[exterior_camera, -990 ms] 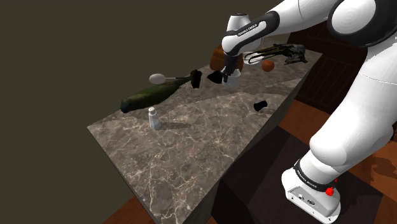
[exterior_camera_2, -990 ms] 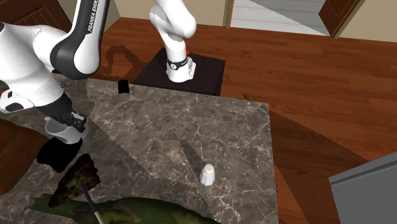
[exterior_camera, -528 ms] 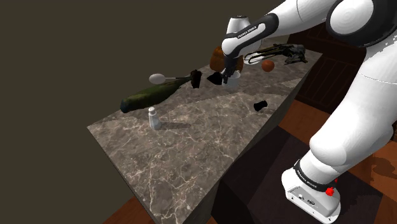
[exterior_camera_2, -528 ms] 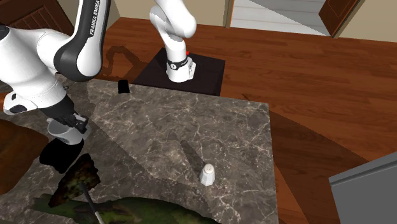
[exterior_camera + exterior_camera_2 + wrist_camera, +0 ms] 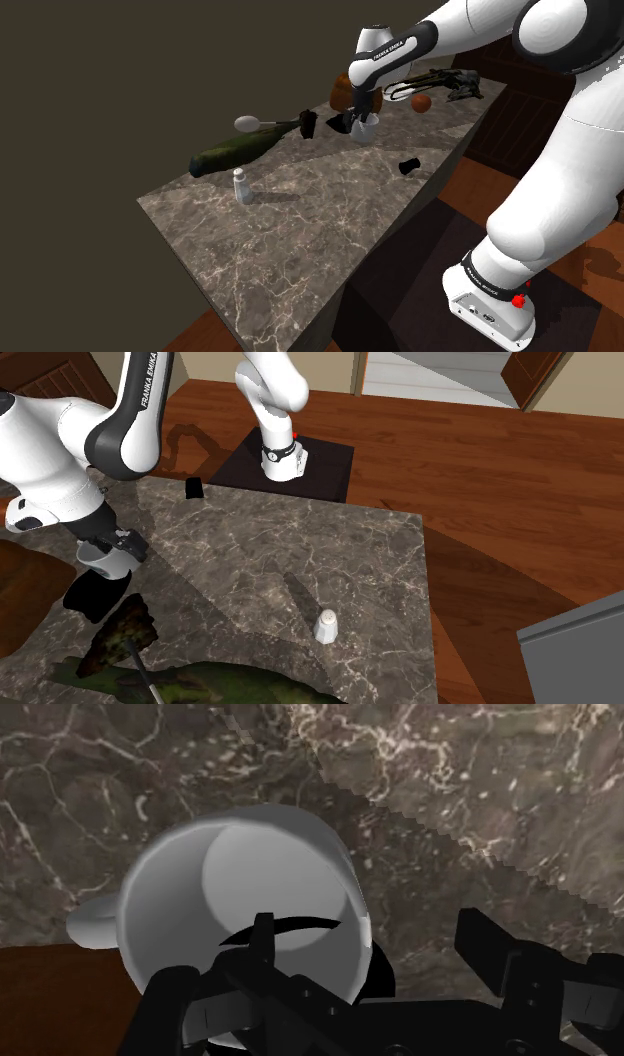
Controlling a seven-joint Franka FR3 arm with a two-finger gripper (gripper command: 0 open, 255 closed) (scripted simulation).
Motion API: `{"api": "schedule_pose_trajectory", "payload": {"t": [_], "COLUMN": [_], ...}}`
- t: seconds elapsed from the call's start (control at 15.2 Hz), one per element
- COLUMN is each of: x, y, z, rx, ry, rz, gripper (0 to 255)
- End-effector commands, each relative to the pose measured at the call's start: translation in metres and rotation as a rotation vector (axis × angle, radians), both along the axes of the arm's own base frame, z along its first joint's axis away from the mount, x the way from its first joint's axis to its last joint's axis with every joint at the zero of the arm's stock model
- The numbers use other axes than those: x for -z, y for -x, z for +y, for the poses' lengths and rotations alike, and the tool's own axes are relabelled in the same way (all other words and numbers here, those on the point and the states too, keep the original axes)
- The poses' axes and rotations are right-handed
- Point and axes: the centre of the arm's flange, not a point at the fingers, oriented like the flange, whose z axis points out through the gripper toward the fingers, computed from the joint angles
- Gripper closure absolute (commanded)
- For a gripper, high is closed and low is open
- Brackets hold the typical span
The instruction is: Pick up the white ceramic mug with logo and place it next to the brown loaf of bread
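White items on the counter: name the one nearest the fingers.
The white mug, right at the fingers beside the brown loaf; the small white shaker stands far off, alone.

Rounded white arm [image 5: 560,190] with dark grey joints, one lettered white; all-black gripper [image 5: 353,124]; black ring and red marks just above the stand [image 5: 325,467].

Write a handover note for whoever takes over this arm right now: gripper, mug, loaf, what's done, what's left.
The gripper is open, with one finger over the rim of the white mug and the other outside it, not clasping.
The white mug stands upright on the marble counter, close beside the brown loaf.
Done: the mug looks placed.
Left: probably just lift the gripper straight up, clear of the mug.
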Motion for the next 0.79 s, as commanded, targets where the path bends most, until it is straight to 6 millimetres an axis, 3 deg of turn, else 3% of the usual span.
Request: {"api": "schedule_pose_trajectory", "payload": {"t": [0.0, 0.2, 0.73], "x": [-0.013, -0.05, -0.05], "y": [0.001, 0.003, 0.003], "z": [0.0, 0.002, 0.002], "rx": [0.0, 0.0, 0.0], "ry": [0.0, 0.0, 0.0], "rz": [0.0, 0.0, 0.0], "gripper": [0, 0, 0]}}
